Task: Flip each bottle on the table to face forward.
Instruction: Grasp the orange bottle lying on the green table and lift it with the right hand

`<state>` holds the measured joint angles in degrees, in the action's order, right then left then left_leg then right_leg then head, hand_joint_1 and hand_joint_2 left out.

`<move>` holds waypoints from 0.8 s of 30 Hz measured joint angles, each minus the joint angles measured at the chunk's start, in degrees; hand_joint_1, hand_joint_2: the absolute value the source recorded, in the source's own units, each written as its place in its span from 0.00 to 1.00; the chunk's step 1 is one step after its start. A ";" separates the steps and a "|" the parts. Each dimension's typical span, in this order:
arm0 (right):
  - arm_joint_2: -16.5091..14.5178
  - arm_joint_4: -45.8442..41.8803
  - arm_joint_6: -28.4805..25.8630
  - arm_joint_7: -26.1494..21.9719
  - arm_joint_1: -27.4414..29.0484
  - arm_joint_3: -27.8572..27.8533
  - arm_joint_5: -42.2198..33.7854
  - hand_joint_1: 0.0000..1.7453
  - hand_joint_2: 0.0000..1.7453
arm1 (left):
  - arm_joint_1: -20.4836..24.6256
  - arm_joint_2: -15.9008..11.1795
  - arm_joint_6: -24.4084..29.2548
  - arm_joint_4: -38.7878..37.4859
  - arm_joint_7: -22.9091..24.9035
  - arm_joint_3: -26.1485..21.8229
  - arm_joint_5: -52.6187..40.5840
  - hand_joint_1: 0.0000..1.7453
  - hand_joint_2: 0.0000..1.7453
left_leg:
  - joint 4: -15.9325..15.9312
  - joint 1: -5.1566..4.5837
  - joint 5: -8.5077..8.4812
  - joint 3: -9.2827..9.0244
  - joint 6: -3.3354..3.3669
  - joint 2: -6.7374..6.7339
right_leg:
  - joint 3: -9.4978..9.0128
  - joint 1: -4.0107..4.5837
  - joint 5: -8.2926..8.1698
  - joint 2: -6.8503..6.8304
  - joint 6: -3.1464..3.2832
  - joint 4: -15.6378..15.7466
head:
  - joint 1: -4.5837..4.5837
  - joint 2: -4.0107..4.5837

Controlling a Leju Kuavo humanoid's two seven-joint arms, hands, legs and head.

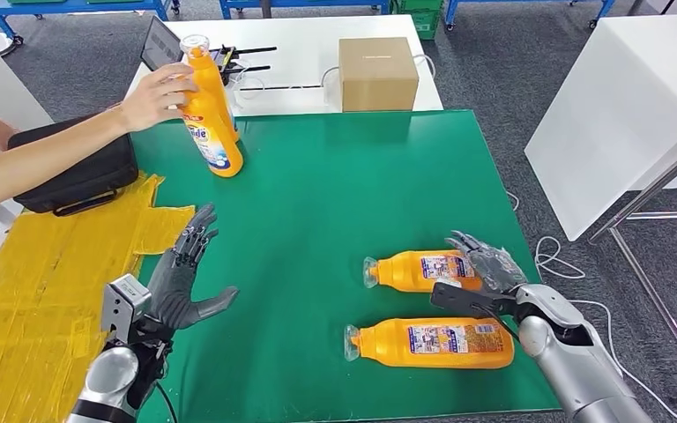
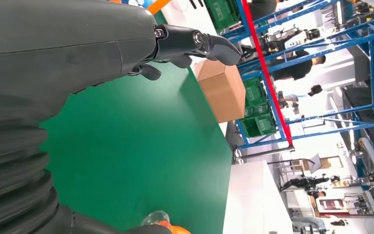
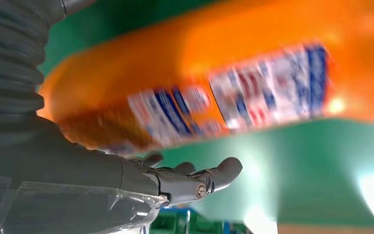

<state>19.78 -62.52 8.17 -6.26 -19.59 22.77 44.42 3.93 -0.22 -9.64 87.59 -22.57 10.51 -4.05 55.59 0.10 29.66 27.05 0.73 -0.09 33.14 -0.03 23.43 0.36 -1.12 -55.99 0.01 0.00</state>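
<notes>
Two orange bottles lie on their sides on the green mat (image 1: 317, 194), caps pointing left: the farther bottle (image 1: 419, 270) and the nearer bottle (image 1: 432, 342). My right hand (image 1: 491, 264) hovers at the base end of the farther bottle with fingers spread, holding nothing. In the right wrist view that bottle (image 3: 233, 92) looms blurred just past the thumb (image 3: 209, 178), with mat showing between them. My left hand (image 1: 185, 280) is open above the mat's left side, fingers apart. A person's hand (image 1: 154, 95) holds a third orange bottle (image 1: 210, 110) upright at the mat's far left corner.
A cardboard box (image 1: 377, 72) and a laptop (image 1: 160, 44) sit on the white table beyond the mat. A black bag (image 1: 79, 167) and yellow taped sheeting (image 1: 44, 282) lie to the left. Another white table (image 1: 617, 115) stands to the right. The left wrist view shows the box (image 2: 224, 90).
</notes>
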 joint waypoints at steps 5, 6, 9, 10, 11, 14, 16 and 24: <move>1.10 3.95 1.66 0.01 -2.37 3.08 -0.81 0.00 1.00 | 1.32 0.02 0.04 -1.58 -0.01 0.33 0.57 0.00 1.00 | 0.00 0.00 0.00 -0.03 0.00 -0.02 | 0.00 0.02 0.00 0.00 0.00 0.01 | 0.00 0.00; 1.28 4.56 1.84 0.01 -2.85 3.63 -0.90 0.00 1.00 | 1.48 0.03 0.05 -1.85 -0.01 0.38 0.66 0.00 1.00 | 0.00 0.00 0.00 -0.04 0.00 -0.02 | -0.01 0.02 0.00 0.00 0.00 0.01 | -0.01 0.00; 1.78 5.95 2.27 -0.01 -3.97 5.05 -1.10 0.00 1.00 | 1.83 0.04 0.13 -2.50 -0.02 0.39 0.73 0.00 1.00 | 0.00 0.00 0.00 -0.07 0.00 -0.02 | -0.04 0.02 0.00 0.01 0.00 0.02 | -0.01 0.00; 1.91 6.30 2.38 -0.01 -4.24 5.39 -1.13 0.00 1.00 | 1.95 0.04 0.16 -2.69 -0.03 0.39 0.74 0.00 1.00 | 0.00 -0.01 0.00 -0.09 0.00 -0.02 | -0.06 0.02 0.00 0.01 0.00 0.02 | -0.01 0.00; 2.03 6.61 2.50 -0.01 -4.50 5.70 -1.17 0.00 1.00 | 2.06 0.04 0.18 -2.87 -0.03 0.40 0.75 0.00 1.00 | 0.00 -0.01 0.00 -0.11 0.00 -0.02 | -0.09 0.01 0.00 0.00 0.00 0.02 | -0.01 0.00; 2.41 7.46 2.83 0.13 -5.27 6.78 -1.12 0.00 1.00 | 2.35 0.05 0.30 -3.42 -0.03 0.44 0.91 0.00 1.00 | 0.00 -0.02 0.01 -0.20 0.00 -0.02 | -0.18 0.01 0.00 0.00 0.00 0.02 | -0.01 0.00; 2.58 8.08 2.32 1.05 -5.73 7.58 -0.22 0.00 1.00 | 2.43 0.08 0.53 -3.71 -0.03 0.48 1.11 0.00 1.00 | 0.00 -0.02 0.01 -0.25 0.00 -0.02 | -0.24 0.01 0.00 0.00 0.00 0.03 | -0.01 0.00; 1.68 10.58 -1.57 5.64 -6.89 9.98 4.32 0.07 1.00 | 2.43 0.33 0.92 -3.90 0.20 0.50 1.23 0.00 1.00 | -0.01 -0.01 0.03 -0.54 0.01 -0.12 | -0.55 0.02 0.00 0.06 0.00 0.05 | -0.01 0.00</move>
<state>21.45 -51.94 6.61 -0.62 -26.48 32.75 48.74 6.36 0.11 -8.72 83.69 -22.37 11.01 -2.82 55.58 0.09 29.70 26.52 0.74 -0.21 32.60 -0.02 23.44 0.42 -1.12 -55.94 -0.01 0.00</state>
